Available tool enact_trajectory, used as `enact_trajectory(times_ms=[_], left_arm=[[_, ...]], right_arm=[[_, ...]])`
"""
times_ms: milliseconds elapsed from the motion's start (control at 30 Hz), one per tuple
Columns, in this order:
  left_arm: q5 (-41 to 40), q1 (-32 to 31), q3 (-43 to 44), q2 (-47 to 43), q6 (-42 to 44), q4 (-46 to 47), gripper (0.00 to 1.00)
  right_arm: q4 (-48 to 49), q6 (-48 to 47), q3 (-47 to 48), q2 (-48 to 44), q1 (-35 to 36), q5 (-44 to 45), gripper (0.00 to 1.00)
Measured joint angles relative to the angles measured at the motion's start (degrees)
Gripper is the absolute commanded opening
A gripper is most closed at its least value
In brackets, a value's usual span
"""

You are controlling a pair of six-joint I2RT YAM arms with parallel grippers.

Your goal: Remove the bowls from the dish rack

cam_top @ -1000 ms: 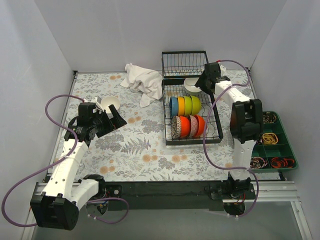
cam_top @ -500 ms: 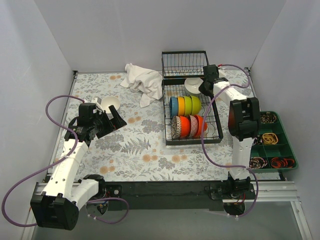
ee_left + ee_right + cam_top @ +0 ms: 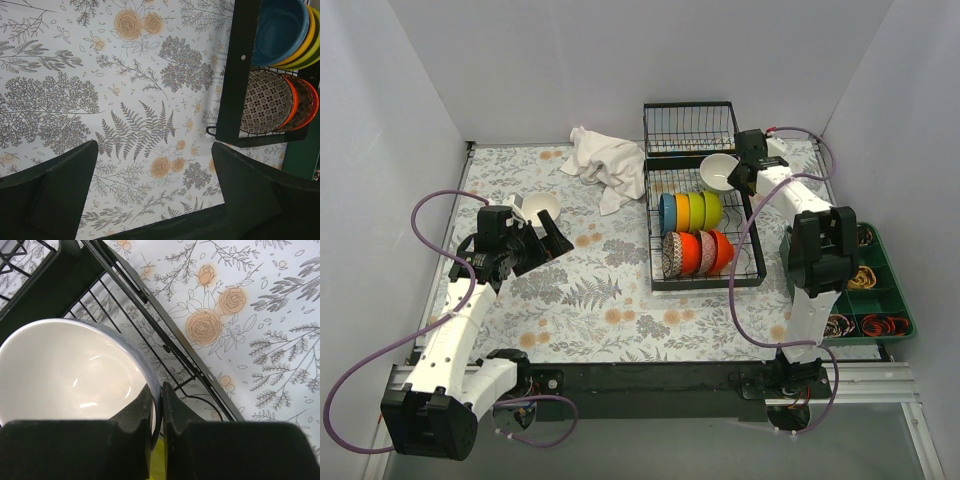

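The black dish rack (image 3: pixel 705 284) stands right of the table's middle. It holds a row of blue, yellow and green bowls (image 3: pixel 690 210) and a row of patterned and orange bowls (image 3: pixel 697 252). My right gripper (image 3: pixel 738 173) is shut on the rim of a white bowl (image 3: pixel 718 172) over the rack's far end. In the right wrist view its fingers (image 3: pixel 159 390) pinch the white bowl (image 3: pixel 70 375) at its edge. My left gripper (image 3: pixel 546 240) hovers open and empty over the table's left side, near another white bowl (image 3: pixel 542 207). The left wrist view shows that gripper (image 3: pixel 155 150) wide open above the tablecloth, with the rack's corner (image 3: pixel 235 75) to its right.
A crumpled white cloth (image 3: pixel 605 160) lies at the back, left of the rack. The rack's raised wire basket section (image 3: pixel 690 127) stands against the back wall. A green compartment tray (image 3: pixel 868 285) with rubber bands sits at the right edge.
My right gripper has shut on the white bowl's rim and carried it a little to the right as the arm swung right. The left arm has not moved.
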Motion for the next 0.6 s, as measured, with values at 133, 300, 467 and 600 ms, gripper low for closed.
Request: enact_trajectory(times_ms=[133, 300, 467, 600], left_arm=[[0.15, 0.00, 0.02, -0.11, 0.00, 0.00, 0.98], [0.72, 0.00, 0.00, -0.35, -0.02, 0.11, 0.98], [2.45, 0.00, 0.02, -0.22, -0.24, 1.57, 0.98], [3.65, -0.42, 0.63, 1.16, -1.03, 2.73, 0.98]], right_arm=[[-0.33, -0.96, -1.33, -2.91, -0.04, 0.83, 0.01], [-0.42, -3.02, -2.93, -6.56, -0.04, 1.22, 0.01], [-0.57, -6.73, -5.20, -12.09, -0.02, 0.28, 0.01], [-0.61, -10.62, -7.45, -18.16, 0.42, -2.21, 0.01]])
